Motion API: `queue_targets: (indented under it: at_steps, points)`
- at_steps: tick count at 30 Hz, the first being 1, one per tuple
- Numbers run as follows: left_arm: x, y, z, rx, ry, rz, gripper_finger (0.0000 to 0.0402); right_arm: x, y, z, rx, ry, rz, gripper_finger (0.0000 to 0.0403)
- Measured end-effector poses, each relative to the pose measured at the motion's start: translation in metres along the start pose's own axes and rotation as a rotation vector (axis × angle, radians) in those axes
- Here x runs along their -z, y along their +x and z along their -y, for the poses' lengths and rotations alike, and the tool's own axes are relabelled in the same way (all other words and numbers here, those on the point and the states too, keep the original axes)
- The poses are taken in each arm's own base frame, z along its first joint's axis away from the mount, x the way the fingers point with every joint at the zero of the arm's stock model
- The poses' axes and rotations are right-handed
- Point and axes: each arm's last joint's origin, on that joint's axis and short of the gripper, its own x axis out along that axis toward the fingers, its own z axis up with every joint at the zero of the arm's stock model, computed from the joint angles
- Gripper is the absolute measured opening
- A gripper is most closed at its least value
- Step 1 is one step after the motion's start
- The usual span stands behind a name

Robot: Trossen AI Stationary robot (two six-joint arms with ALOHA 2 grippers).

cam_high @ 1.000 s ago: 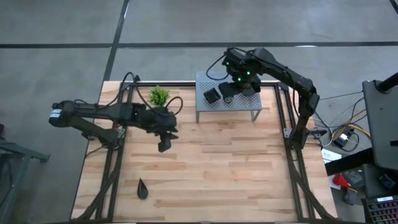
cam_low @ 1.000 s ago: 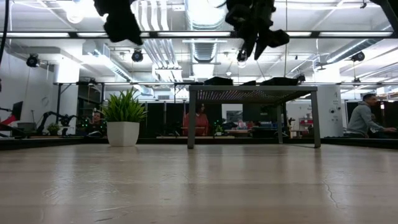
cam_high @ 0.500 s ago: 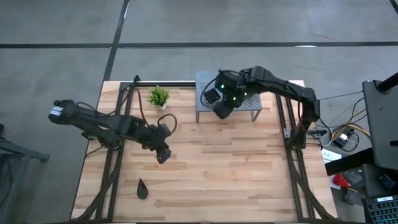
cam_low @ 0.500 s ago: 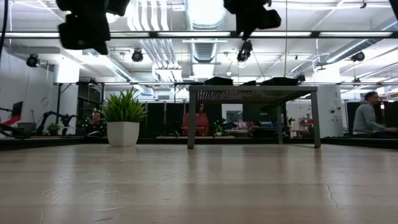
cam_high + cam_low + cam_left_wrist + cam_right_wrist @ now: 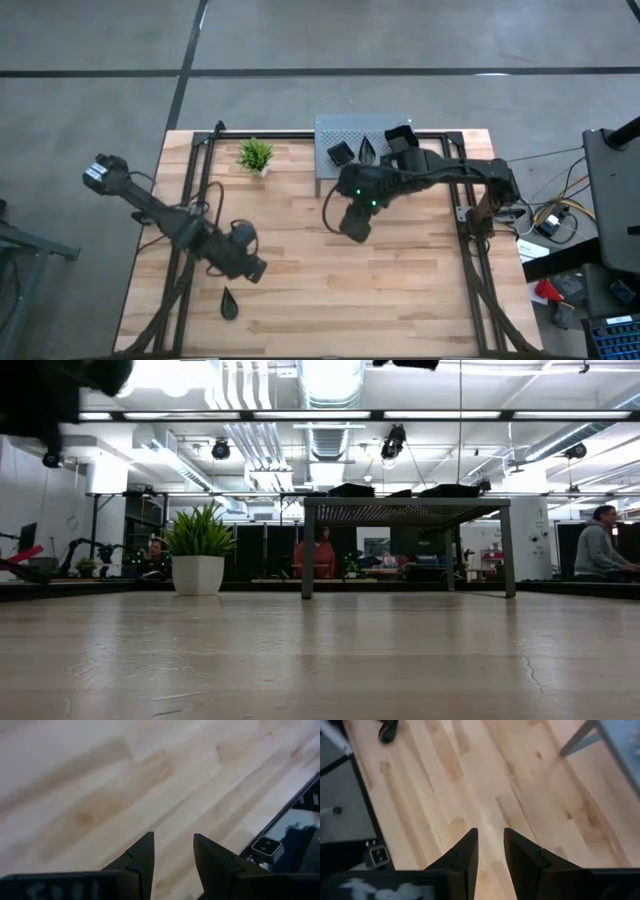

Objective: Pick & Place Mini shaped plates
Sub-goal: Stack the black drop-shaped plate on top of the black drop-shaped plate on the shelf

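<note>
One black teardrop-shaped mini plate point(image 5: 229, 303) lies flat on the wooden table near its near-left corner; the right wrist view shows it far off point(image 5: 387, 730). Three more black plates rest on top of the grey perforated shelf point(image 5: 345, 128): a small square point(image 5: 342, 152), a teardrop point(image 5: 368, 148) and a larger square point(image 5: 400, 135). My left gripper point(image 5: 250, 268) hangs open and empty just beyond the teardrop plate, over bare wood point(image 5: 172, 847). My right gripper point(image 5: 355, 225) is open and empty over the table's middle, on the near side of the shelf point(image 5: 491, 845).
A small green potted plant point(image 5: 256, 155) stands at the far left beside the shelf point(image 5: 405, 510). Bare wood spreads across the table's middle and near right. The black frame rails point(image 5: 175, 270) run along the left and right edges. People sit in the room behind point(image 5: 600, 545).
My left gripper has swung from beside the plant toward the near edge and come down close to the teardrop plate. My right gripper has drawn back from above the shelf toward the near edge, out over the table's middle, uncovering two plates on the shelf.
</note>
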Motion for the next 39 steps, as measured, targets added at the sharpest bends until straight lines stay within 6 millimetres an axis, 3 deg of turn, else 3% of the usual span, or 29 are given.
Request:
queue_targets:
  at_steps: [7, 15, 20, 24, 34, 39]
  points:
    - [0.043, 0.003, -0.01, -0.015, -0.166, -0.036, 0.0129, 0.014, 0.0, -0.02, -0.03, -0.086, -0.025, 0.0078]
    - [0.076, 0.01, -0.01, -0.035, -0.109, -0.112, 0.0128, 0.021, 0.0, -0.028, -0.04, -0.123, -0.03, 0.0064]
    - [0.099, 0.023, -0.014, -0.085, 0.028, -0.137, 0.0128, 0.024, 0.0, -0.033, -0.045, -0.123, -0.031, 0.0059]
    - [0.117, 0.032, -0.021, -0.149, -0.012, -0.143, 0.0128, 0.025, 0.0, -0.035, -0.05, -0.123, -0.031, 0.0059]
    - [0.15, 0.057, -0.032, -0.299, -0.003, -0.2, 0.0128, 0.021, 0.0, -0.038, -0.083, -0.112, 0.01, 0.0054]
    - [0.154, 0.066, -0.033, -0.322, -0.007, -0.161, 0.0128, 0.021, -0.001, -0.039, -0.099, -0.081, 0.012, 0.0053]
